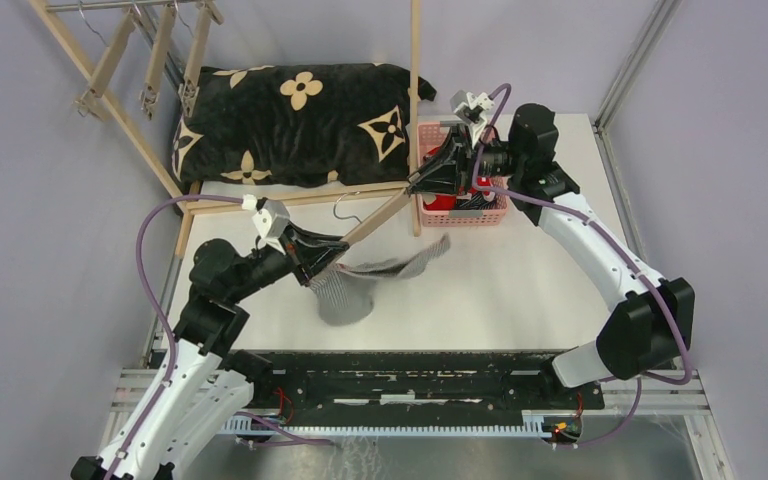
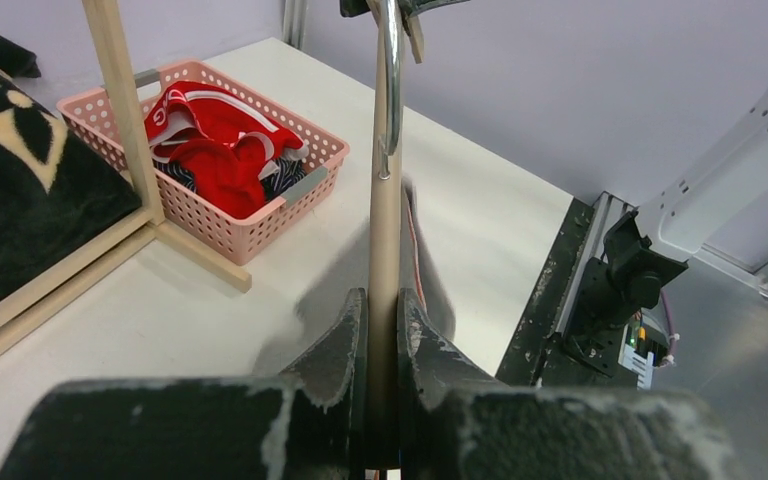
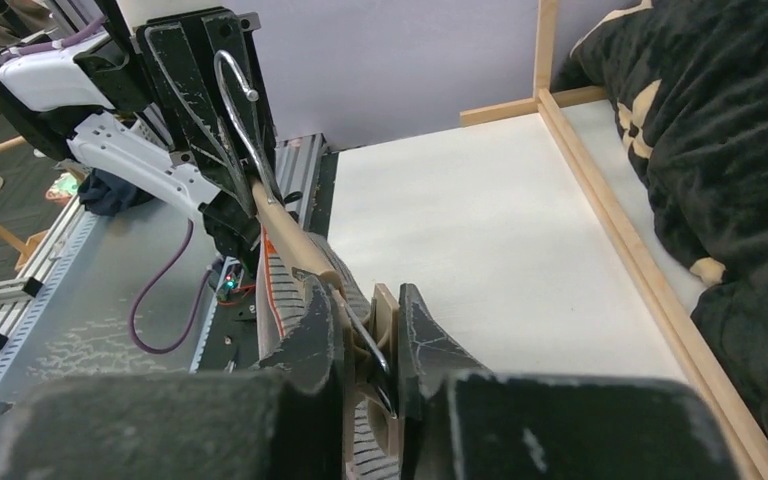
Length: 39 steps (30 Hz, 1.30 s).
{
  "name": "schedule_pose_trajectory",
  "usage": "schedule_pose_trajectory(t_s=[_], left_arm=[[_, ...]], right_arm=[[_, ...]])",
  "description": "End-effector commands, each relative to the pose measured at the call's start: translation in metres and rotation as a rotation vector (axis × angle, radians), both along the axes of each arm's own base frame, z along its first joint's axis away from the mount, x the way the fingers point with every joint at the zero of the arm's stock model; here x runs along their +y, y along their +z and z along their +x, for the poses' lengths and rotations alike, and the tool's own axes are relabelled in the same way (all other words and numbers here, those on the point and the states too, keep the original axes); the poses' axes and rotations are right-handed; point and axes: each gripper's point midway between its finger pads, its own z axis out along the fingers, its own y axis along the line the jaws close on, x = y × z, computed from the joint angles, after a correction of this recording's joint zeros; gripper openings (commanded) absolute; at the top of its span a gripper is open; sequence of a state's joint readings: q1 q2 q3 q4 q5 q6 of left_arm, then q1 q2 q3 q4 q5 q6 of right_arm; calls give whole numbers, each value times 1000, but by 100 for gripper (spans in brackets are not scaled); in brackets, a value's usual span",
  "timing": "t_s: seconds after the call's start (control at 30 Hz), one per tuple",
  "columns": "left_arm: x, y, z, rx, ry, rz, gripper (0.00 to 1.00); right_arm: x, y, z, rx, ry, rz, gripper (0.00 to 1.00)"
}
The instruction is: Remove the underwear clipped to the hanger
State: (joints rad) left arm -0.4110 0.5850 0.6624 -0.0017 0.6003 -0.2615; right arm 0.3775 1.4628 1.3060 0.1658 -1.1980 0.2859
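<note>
The grey underwear (image 1: 350, 295) hangs clipped to the wooden hanger (image 2: 384, 220) above the counter (image 1: 520, 290). The left tool (image 2: 383, 305) is clamped shut on the hanger's bar and the right tool (image 3: 368, 300) is closed on its clip (image 3: 386, 322); the right has pinched that clip and the cloth has swung free of it, so the right should probably let go now, while the cloth still hangs at the left end. Counted: one black cushion (image 1: 290, 130), one pink basket (image 2: 230, 235) holding one red pair (image 2: 215, 150) and one navy striped pair (image 2: 285, 178), three spare hangers (image 1: 155, 60), two tools.

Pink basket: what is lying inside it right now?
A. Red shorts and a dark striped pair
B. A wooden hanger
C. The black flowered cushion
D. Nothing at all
A: the left wrist view shows red shorts and a dark striped pair in the pink basket, while the grey pair hangs from the wooden hanger outside it.
</note>
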Motion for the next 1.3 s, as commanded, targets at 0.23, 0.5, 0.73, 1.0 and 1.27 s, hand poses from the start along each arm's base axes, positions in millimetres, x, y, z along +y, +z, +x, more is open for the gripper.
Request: schedule_pose_trajectory(t_s=[0.23,0.5,0.73,1.0,1.27], left_arm=[[4,45,0,-136,29,-103,3],[4,60,3,-179,41,-202,3],[-2,66,11,-165,5,-375,3],[0,70,13,-176,9,-441,3],[7,80,0,-233,-8,-523,3]], right_arm=[[-3,18,6,-114,-142,21,82],[-11,38,14,-111,-288,214,100],[-6,77,-8,-95,-190,466,100],[17,87,-17,-79,-107,509,100],[31,87,-17,-70,-80,520,98]])
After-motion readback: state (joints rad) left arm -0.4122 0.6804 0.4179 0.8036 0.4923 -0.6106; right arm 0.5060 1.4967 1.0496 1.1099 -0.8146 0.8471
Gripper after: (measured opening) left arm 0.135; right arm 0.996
